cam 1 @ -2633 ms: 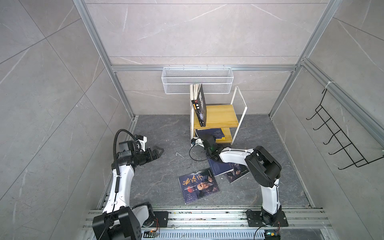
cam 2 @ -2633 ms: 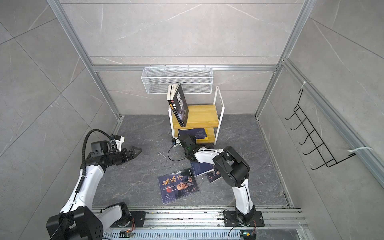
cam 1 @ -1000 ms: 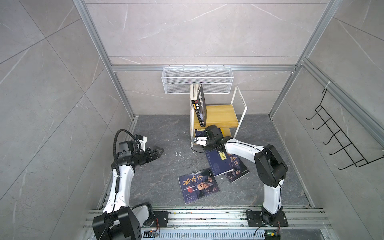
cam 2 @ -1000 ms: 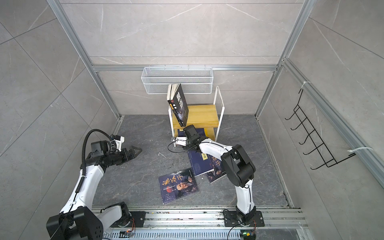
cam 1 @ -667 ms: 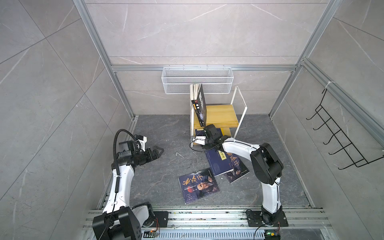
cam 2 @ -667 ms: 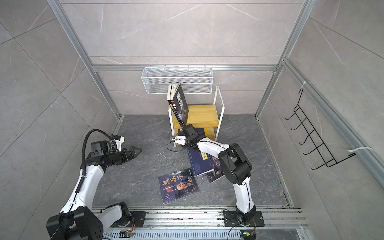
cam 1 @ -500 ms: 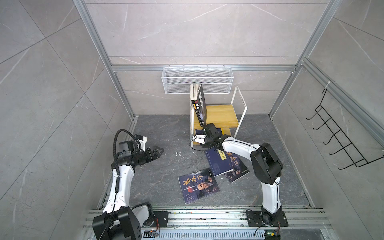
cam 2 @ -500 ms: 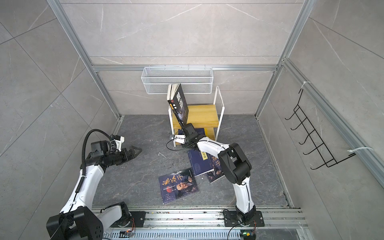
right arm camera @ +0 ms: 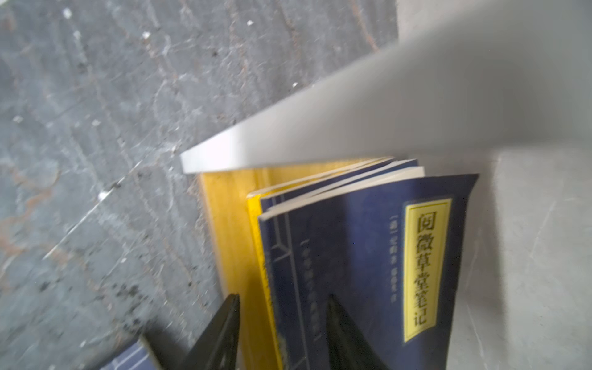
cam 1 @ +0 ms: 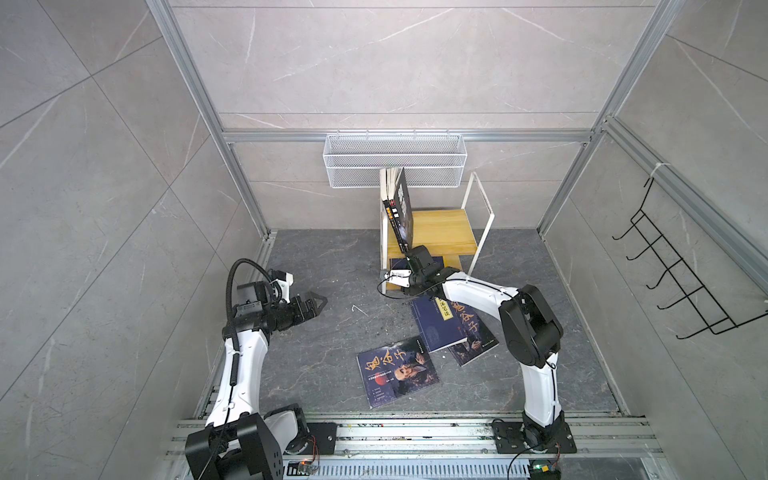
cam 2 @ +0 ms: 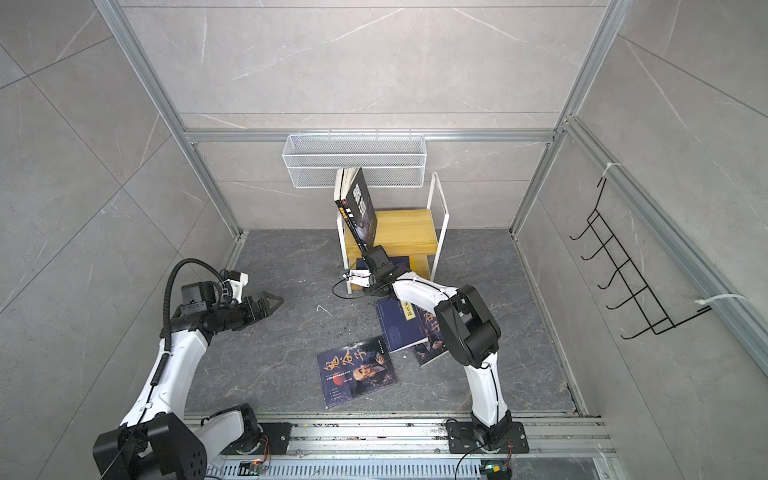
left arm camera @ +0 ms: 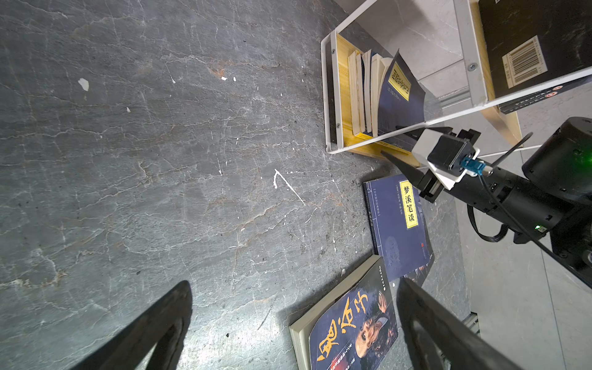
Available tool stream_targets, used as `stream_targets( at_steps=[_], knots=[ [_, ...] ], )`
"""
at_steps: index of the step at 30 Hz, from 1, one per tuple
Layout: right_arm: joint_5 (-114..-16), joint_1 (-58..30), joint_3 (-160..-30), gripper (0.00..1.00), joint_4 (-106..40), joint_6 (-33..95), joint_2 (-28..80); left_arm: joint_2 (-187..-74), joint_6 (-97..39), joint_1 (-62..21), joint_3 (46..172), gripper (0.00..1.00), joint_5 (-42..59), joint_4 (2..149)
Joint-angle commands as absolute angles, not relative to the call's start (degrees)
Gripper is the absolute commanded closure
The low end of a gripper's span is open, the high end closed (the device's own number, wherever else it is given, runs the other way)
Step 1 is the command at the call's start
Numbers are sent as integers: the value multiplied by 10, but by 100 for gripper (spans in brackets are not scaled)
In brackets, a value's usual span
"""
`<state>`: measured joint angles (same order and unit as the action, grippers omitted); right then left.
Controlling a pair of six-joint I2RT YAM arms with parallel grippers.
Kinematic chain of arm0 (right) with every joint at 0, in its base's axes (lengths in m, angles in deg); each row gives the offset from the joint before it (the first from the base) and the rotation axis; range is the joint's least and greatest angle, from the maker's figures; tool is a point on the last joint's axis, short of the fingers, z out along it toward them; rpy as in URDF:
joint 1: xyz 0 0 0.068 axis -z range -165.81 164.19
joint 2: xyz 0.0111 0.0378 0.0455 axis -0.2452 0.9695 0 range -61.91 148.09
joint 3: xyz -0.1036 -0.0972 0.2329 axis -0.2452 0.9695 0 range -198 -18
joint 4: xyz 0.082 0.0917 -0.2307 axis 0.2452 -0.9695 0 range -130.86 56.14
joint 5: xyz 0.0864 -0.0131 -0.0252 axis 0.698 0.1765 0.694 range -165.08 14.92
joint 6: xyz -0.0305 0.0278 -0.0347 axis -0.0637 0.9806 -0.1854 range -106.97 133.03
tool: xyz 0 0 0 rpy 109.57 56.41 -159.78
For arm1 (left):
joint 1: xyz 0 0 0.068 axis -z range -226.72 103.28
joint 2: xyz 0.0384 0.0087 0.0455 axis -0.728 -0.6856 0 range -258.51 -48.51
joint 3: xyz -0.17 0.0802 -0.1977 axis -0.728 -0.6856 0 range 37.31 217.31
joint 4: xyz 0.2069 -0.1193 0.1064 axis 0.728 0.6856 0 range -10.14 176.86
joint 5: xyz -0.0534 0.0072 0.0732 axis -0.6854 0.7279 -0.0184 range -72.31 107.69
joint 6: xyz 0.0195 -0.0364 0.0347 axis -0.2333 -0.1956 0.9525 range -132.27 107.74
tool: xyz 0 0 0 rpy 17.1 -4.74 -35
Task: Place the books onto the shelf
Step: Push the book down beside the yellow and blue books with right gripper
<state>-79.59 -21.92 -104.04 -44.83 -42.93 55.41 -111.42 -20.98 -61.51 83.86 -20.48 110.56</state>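
Right wrist view: the right gripper is at the lower tier of the rack of light yellow wooden boards in a white metal frame. Its jaws are part-way apart astride the near edge of a thin navy paperback with a yellow title label, which stands there leaning on other paperbacks; whether they pinch it I cannot tell. To finish well, I judge, the jaws should let go fully, then back straight out, clear of the white frame bar close beside them, without dragging the leaning cover. In front of the rack, on the dark grey stone floor, lie another navy paperback with a yellow label and a navy one with orange calligraphy and a portrait. The left gripper, well apart, hangs wide open, empty.
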Motion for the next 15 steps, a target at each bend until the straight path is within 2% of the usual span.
stream_targets(
  at_steps=[1, 8, 15],
  knots=[
    [-801, -208, -1020, 54, -488, -444, 509, -1105, -203, -618, 844, 0, -223, 1099],
    [-818, -182, -986, 57, -472, -460, 487, -1104, -204, -618, 843, 0, -223, 1098],
    [-835, -182, -1006, 61, -467, -468, 509, -1102, -204, -620, 844, 0, -222, 1100]
  ],
)
